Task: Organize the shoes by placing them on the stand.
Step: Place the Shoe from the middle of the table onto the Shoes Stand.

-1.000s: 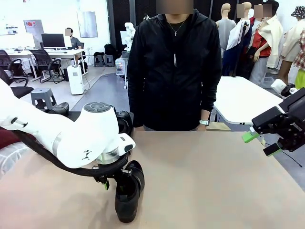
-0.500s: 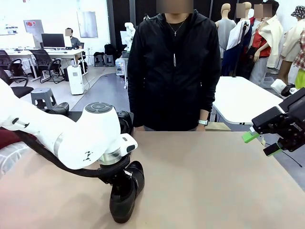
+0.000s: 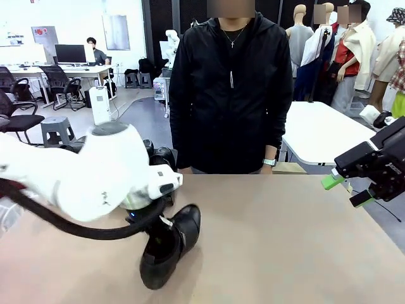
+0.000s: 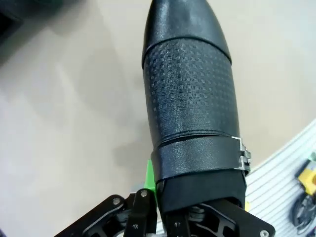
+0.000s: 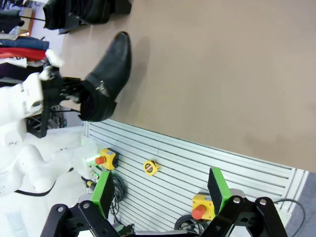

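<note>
Left end effector (image 4: 163,217) clamped tight on the heel end of one black shoe (image 3: 168,244); a green pad (image 4: 149,185) presses the shoe's back edge in the left wrist view. The shoe has a textured upper, a smooth toe and a small metal buckle (image 4: 242,152) on its strap. In the front view it sits tilted, toe pointing away from the near desk edge, heel held under the left arm (image 3: 82,177); whether the toe touches the desk (image 3: 285,240) I cannot tell. The right wrist view shows the same shoe (image 5: 106,79) over the desk near its edge, with the left end effector (image 5: 69,94) at its heel.

More black shoes (image 3: 158,155) sit at the far left corner of the desk, behind the left arm, mostly hidden; the right wrist view shows them as dark shapes (image 5: 86,11) on a low black stand (image 5: 69,22), count unclear.

Right end effector (image 3: 347,190) hangs wide open, holding nothing, off the desk's right edge, well apart from the shoe. Its green pads (image 5: 103,190) are spread in its own view.

The middle and right of the desk are bare tan surface, lots of room. A person in a black jacket (image 3: 231,88) stands at the far edge.
</note>
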Action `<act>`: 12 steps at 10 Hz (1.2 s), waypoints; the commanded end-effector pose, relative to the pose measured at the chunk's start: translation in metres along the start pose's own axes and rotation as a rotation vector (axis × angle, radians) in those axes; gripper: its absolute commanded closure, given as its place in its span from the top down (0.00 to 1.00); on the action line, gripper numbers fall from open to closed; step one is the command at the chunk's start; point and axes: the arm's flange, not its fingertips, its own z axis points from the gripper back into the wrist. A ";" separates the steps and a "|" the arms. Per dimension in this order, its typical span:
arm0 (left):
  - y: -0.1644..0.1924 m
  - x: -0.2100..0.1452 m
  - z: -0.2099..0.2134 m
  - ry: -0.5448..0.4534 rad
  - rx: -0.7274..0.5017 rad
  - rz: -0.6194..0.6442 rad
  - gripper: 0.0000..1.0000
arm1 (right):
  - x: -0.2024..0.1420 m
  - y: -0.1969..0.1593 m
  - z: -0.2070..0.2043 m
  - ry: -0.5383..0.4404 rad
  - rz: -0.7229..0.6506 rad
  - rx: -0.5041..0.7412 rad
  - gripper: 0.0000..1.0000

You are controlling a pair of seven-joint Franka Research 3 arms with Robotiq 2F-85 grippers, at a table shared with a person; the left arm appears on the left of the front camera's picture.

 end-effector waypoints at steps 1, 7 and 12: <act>0.046 -0.046 0.088 -0.237 -0.047 -0.044 0.00 | 0.000 0.003 0.002 -0.003 -0.023 0.021 1.00; 0.256 -0.048 0.169 -0.347 0.059 0.351 0.00 | 0.000 0.003 0.002 -0.003 -0.023 0.021 1.00; 0.278 -0.059 0.172 -0.343 0.071 0.396 0.00 | 0.000 0.003 0.002 -0.003 -0.023 0.021 1.00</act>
